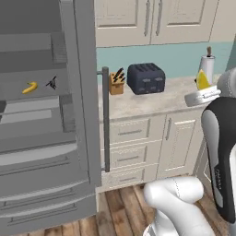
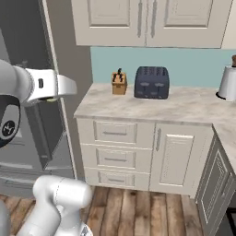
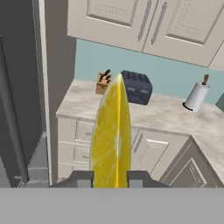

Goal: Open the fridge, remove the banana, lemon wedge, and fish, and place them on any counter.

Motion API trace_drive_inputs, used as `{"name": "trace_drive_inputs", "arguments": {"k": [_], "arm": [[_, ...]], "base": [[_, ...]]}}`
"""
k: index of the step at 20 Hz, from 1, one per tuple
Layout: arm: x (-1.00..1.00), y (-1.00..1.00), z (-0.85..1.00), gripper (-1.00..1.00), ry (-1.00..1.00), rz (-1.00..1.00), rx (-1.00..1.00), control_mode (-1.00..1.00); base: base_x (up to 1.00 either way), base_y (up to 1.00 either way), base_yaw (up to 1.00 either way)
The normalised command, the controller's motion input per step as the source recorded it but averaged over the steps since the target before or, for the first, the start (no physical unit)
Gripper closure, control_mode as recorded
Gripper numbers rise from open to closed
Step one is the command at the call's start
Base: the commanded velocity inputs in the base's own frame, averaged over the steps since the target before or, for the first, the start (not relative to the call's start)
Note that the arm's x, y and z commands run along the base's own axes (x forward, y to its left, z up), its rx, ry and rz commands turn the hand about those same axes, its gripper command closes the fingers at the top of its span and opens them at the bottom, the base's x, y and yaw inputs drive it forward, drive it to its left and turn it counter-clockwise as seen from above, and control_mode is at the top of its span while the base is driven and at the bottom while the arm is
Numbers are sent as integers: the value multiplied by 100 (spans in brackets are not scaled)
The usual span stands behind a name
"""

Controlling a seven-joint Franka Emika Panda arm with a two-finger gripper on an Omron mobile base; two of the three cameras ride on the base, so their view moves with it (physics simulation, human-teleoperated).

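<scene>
The grey fridge (image 1: pixel 41 133) stands open at the left, its door (image 1: pixel 85 92) swung out beside the counter. On a shelf inside lie the yellow banana (image 1: pixel 30 87) and, just right of it, the small dark fish (image 1: pixel 51 83). My gripper (image 1: pixel 203 87) hangs in front of the counter (image 1: pixel 152 103), shut on the lemon wedge (image 1: pixel 202 79). In the hand view the lemon wedge (image 3: pixel 111 135) rises tall between the two fingertips of my gripper (image 3: pixel 110 178), with the counter (image 3: pixel 153 116) beyond it. In the right base view my hand (image 2: pixel 57 87) is beside the fridge door (image 2: pixel 64 69).
On the counter stand a dark toaster (image 1: pixel 146 78), a knife block (image 1: pixel 116 82) and a paper towel roll (image 1: pixel 208 64). Cream wall cabinets (image 1: pixel 152 18) hang above. The door's long bar handle (image 1: pixel 105 120) sticks out toward the drawers (image 1: pixel 131 133).
</scene>
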Motion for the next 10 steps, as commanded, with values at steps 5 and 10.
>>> {"name": "trace_drive_inputs", "arguments": {"k": [5, 10], "arm": [[0, 0, 0, 100, 0, 0, 0, 100], [0, 0, 0, 100, 0, 0, 0, 100]], "base": [[73, -46, 0], [82, -20, 0]]}}
